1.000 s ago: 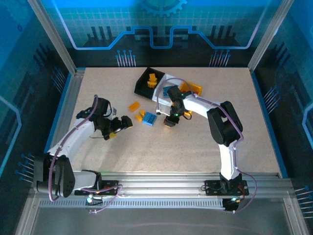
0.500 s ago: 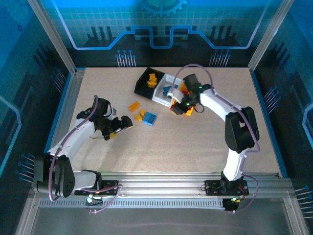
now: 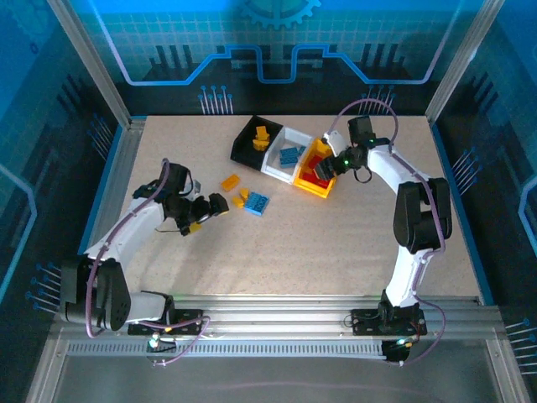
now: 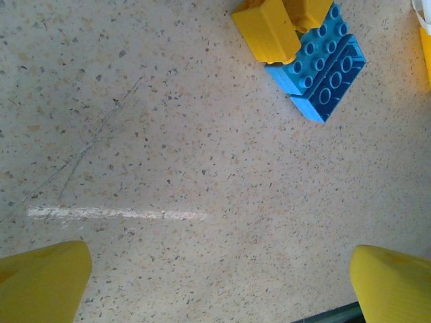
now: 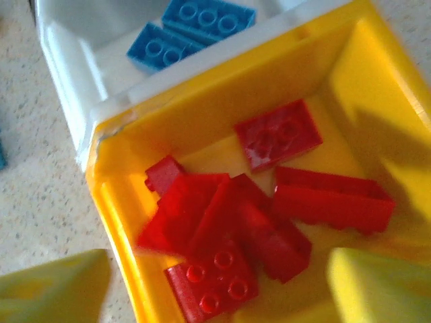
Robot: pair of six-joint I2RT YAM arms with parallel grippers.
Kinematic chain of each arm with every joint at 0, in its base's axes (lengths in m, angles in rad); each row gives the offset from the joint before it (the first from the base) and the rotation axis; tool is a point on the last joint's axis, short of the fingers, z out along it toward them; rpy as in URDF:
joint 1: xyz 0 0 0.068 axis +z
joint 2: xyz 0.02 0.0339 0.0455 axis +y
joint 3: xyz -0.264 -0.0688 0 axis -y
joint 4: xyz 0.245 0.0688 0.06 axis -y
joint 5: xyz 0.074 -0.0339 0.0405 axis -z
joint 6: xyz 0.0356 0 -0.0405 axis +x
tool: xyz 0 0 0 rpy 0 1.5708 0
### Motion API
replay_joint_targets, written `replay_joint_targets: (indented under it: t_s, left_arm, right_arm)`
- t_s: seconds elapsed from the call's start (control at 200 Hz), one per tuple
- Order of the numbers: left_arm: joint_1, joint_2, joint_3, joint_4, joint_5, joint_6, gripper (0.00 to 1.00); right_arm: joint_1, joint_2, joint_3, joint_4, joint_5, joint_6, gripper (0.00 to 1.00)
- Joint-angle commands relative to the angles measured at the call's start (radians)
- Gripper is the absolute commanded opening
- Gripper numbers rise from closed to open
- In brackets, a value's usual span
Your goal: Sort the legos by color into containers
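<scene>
The blue brick (image 4: 322, 70) lies slantwise just ahead of the open, empty left gripper (image 4: 215, 282); the open right gripper (image 5: 215, 286) hangs over the yellow bin (image 5: 353, 64).

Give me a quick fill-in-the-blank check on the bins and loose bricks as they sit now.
1. The open-topped plastic bin holding the red studded plastic bricks is ____ in colour.
2. The white plastic bin next to it holds ____ bricks.
3. The right gripper hangs over the red bricks with its jaws ____.
4. On the speckled table, the loose blue studded plastic brick touches a ____ brick.
Missing words: yellow, blue, open, yellow.
</scene>
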Motion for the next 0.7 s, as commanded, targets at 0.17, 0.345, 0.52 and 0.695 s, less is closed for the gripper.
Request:
replay_joint_targets:
  t_s: [0.17, 0.345, 0.52, 0.695]
  left_arm:
    - [0.011, -0.002, 0.015, -0.006, 0.003, -0.007, 0.99]
    - [0.01, 0.025, 0.064, -0.009, -0.07, 0.027, 0.99]
    - [0.008, 0.175, 0.235, -0.076, -0.153, 0.072, 0.99]
    - [-0.029, 0.422, 0.492, -0.136, -0.193, 0.234, 0.99]
  right_arm:
    - [0.063, -0.312, -0.128, 0.288, 0.2, 0.262, 1.0]
    - [-0.022, -0.319, 0.035, -0.052, 0.149, 0.842, 1.0]
    - [-0.001, -0.33, 0.039, -0.139, 0.0, 0.816, 1.0]
    - [0.06, -0.479, -0.065, -0.169, -0.045, 0.788, 1.0]
